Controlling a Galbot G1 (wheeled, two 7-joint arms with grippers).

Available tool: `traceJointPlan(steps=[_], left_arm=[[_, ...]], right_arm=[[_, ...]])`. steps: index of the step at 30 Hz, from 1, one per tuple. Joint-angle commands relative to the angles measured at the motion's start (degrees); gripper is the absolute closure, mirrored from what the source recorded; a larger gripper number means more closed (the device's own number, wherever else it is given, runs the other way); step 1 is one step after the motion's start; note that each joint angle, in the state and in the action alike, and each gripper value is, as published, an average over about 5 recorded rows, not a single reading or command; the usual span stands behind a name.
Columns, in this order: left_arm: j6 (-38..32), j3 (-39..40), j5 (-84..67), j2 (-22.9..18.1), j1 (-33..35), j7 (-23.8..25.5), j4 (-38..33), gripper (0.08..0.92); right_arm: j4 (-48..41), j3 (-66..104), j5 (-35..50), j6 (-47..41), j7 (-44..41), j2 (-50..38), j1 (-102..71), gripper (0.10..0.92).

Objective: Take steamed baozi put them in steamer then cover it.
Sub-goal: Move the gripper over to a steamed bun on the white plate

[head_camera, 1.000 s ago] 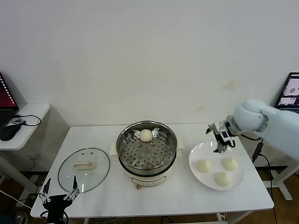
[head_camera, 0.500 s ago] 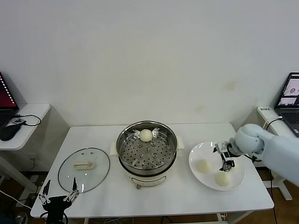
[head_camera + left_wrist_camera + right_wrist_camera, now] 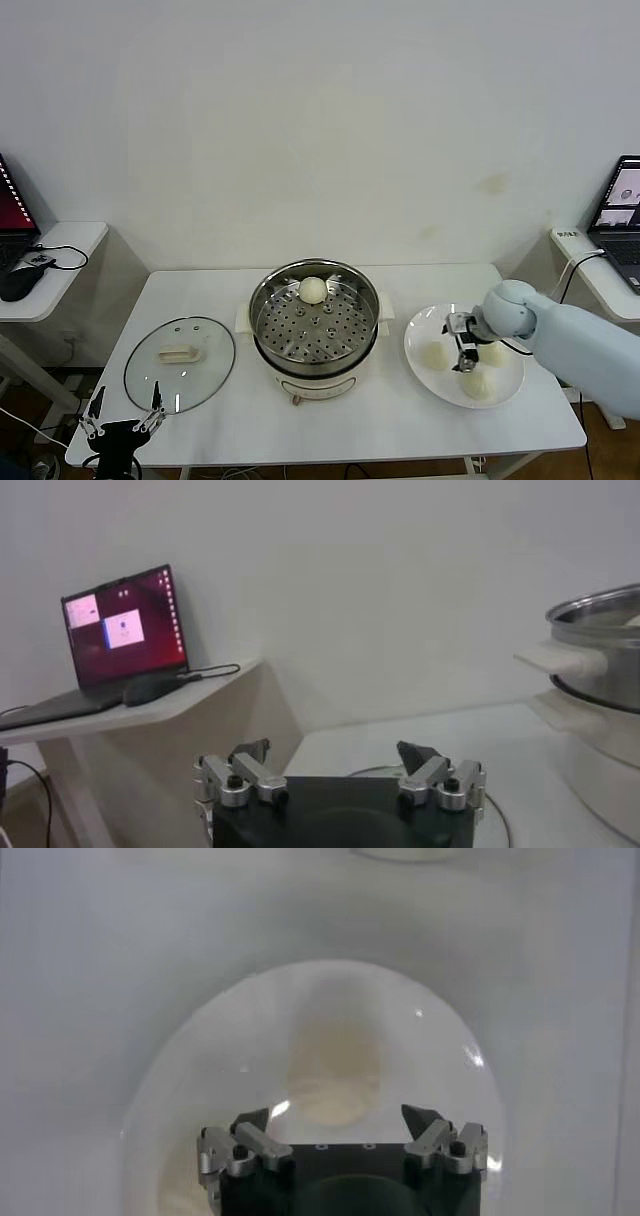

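One baozi (image 3: 313, 290) lies on the perforated tray at the back of the steamer (image 3: 270, 318), mid-table. Three more baozi lie on the white plate (image 3: 424, 326): one left (image 3: 435, 355), one front (image 3: 477, 384), one right (image 3: 495, 352), partly behind my arm. My right gripper (image 3: 464, 347) is open and hangs low over the plate among them. In the right wrist view the gripper (image 3: 335, 1116) is open and empty, with a baozi (image 3: 335, 1080) just ahead of the fingers on the plate (image 3: 220, 1048). My left gripper (image 3: 122, 424) is parked, open, above the table's front left corner.
The glass lid (image 3: 180, 362) with a cream handle lies flat on the table left of the steamer. A side table with a laptop (image 3: 125, 628) stands at the far left. Another laptop stands at the far right (image 3: 622, 195). The left wrist view shows the steamer's side (image 3: 600, 640).
My right gripper has moved down, from higher above the plate to low over the plate among the baozi. The left arm has not moved.
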Motion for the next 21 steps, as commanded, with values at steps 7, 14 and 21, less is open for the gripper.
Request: traceJointPlan(steps=[7, 14, 21], left_arm=[[-0.04, 0.15, 0.0, -0.08, -0.29, 0.04, 0.4, 0.177], [-0.04, 0.2, 0.01, -0.14, -0.42, 0.07, 0.43, 0.177], [-0.04, 0.18, -0.09, -0.01, -0.63, 0.08, 0.62, 0.177]], right_arm=[[-3.98, 1.72, -1.06, -0.77, 0.06, 4.19, -2.18, 0.277], [-3.59, 1.5, -0.88, -1.02, -0.99, 3.83, -0.87, 0.354], [1.15, -2.26, 4.7, -2.05, -4.27, -1.06, 9.27, 0.38]])
